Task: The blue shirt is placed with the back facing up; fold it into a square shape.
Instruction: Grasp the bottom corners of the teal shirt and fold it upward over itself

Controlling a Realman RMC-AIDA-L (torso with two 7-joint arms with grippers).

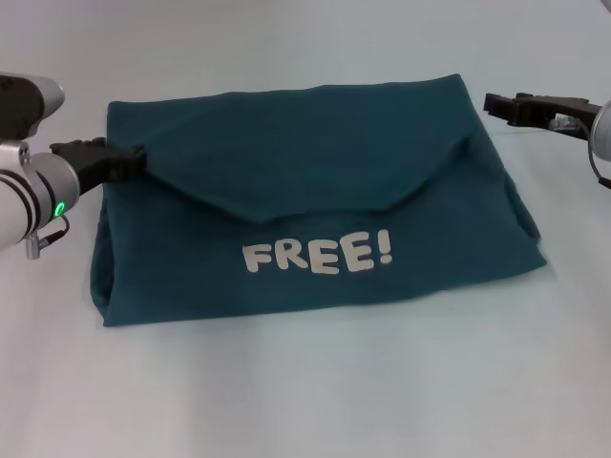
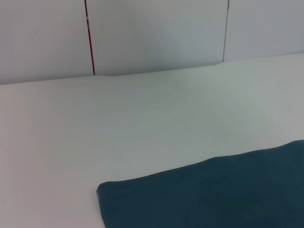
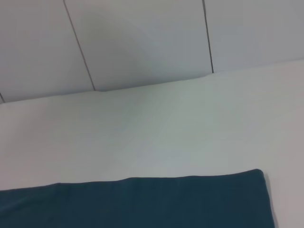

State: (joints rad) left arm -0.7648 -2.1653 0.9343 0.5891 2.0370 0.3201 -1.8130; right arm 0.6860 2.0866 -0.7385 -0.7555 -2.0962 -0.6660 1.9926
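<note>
The shirt (image 1: 315, 219) lies folded on the table (image 1: 305, 401) in front of me, a rough rectangle with white "FREE!" lettering (image 1: 317, 256) facing up and a flap folded down over its far half. My left claw (image 1: 119, 160) is at the shirt's left edge by the flap's corner; whether it grips the cloth, I cannot tell. My right claw (image 1: 511, 105) hovers just beyond the far right corner, apart from the cloth; I cannot tell how its jaws stand.
</note>
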